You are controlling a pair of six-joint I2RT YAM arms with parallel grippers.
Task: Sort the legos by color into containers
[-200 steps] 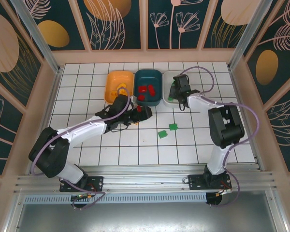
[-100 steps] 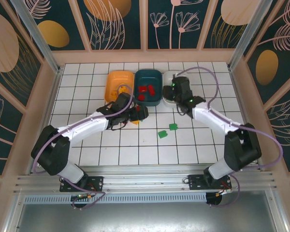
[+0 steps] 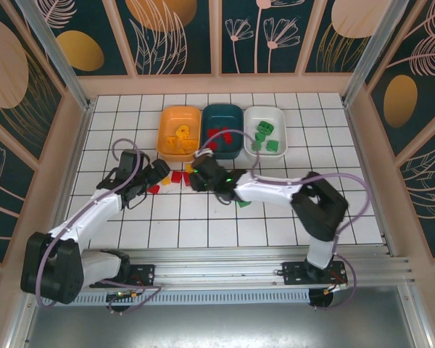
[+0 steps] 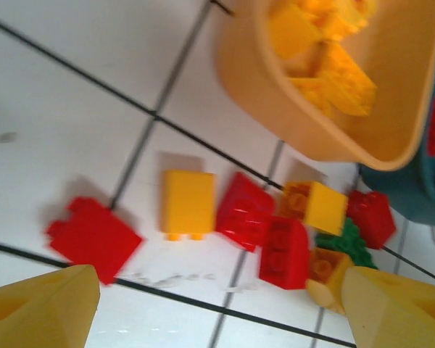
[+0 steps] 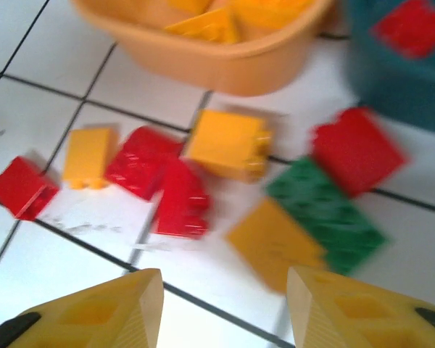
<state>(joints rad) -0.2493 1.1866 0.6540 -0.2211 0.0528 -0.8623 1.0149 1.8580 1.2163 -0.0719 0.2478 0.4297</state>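
Both arms reach in low over the tiles. The left gripper [image 4: 221, 281] has its fingers spread wide with nothing in them, and the right gripper [image 5: 225, 277] is half open and also empty. Between them is a loose pile of legos [image 3: 176, 176]: reds, yellows, one green. It sits just in front of the orange bowl [image 3: 168, 123] with its yellow bricks. Further along, the teal bowl [image 3: 232, 116] has reds and the white bowl [image 3: 255, 116] has greens.

White links [image 3: 94, 211], black joints [image 3: 320, 209], yellow jaws
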